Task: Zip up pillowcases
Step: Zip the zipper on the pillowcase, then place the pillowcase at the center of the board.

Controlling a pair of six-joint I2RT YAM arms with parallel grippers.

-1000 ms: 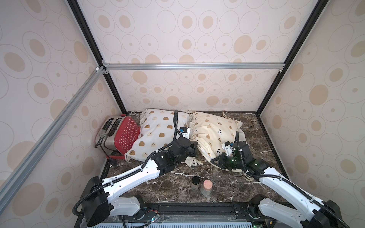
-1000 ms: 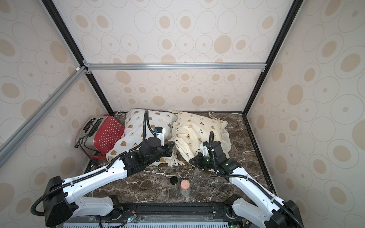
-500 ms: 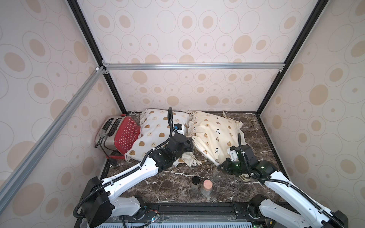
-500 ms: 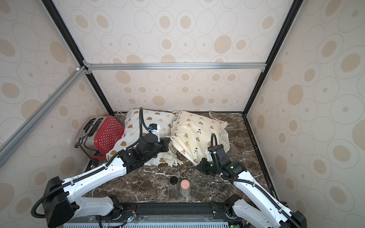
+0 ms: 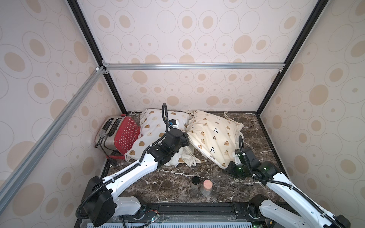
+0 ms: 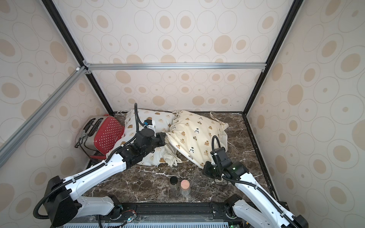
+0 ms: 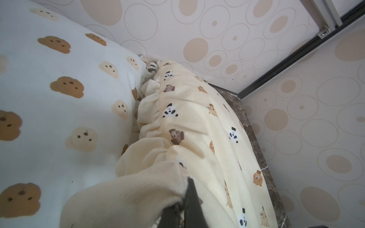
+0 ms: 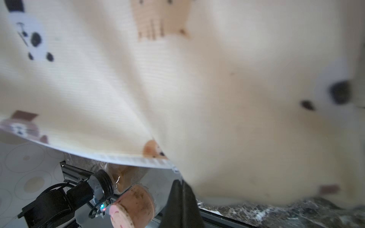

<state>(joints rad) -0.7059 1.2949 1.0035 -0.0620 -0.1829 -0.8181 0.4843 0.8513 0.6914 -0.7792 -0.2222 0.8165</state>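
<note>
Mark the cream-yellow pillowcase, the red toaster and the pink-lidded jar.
cream-yellow pillowcase [image 5: 214,138]: in a top view, middle of its printed face.
red toaster [image 5: 126,136]: in a top view, its dotted red side.
pink-lidded jar [image 5: 207,184]: in a top view, on the pink lid.

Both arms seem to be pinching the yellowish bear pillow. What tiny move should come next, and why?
Probably slide the right fingers along the near edge of the cream pillowcase, away from the left fingers. Both pairs are shut on its fabric at opposite ends of that edge, stretching it. The right pair sits at a pale seam band, though no zip pull is clear.
</note>
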